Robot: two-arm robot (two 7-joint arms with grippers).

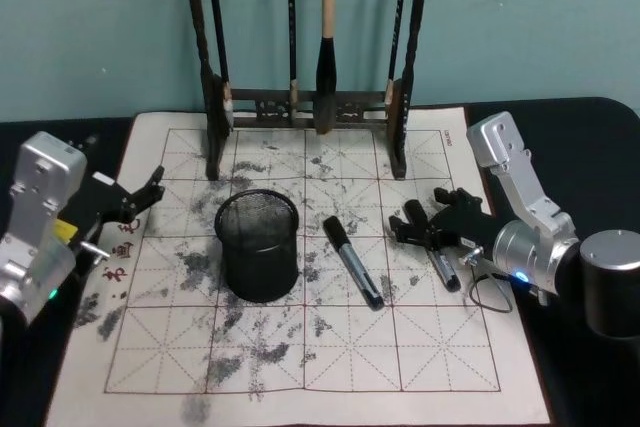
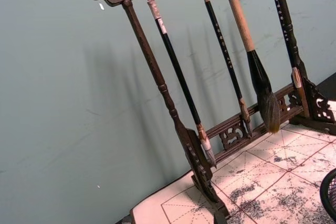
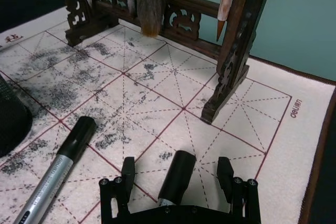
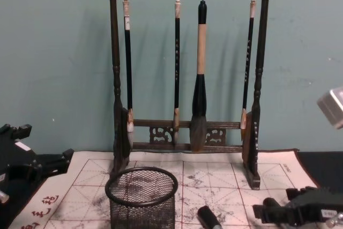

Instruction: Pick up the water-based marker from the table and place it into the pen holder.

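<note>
Left gripper (image 1: 140, 197) idle at the mat's left edge, black mesh pen holder (image 1: 258, 247) upright on the ink-stained mat (image 1: 450, 347), second marker (image 1: 352, 262) lying just right of it, water-based marker (image 1: 440, 265) flat between right gripper's (image 3: 177, 166) wide-spread fingers, unheld.

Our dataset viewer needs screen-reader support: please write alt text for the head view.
The right gripper, open, straddles the capped end of one marker lying on an ink-stained mat. A second marker lies between it and the mesh pen holder, the left gripper is at the mat's left edge, and a brush rack stands behind.
</note>
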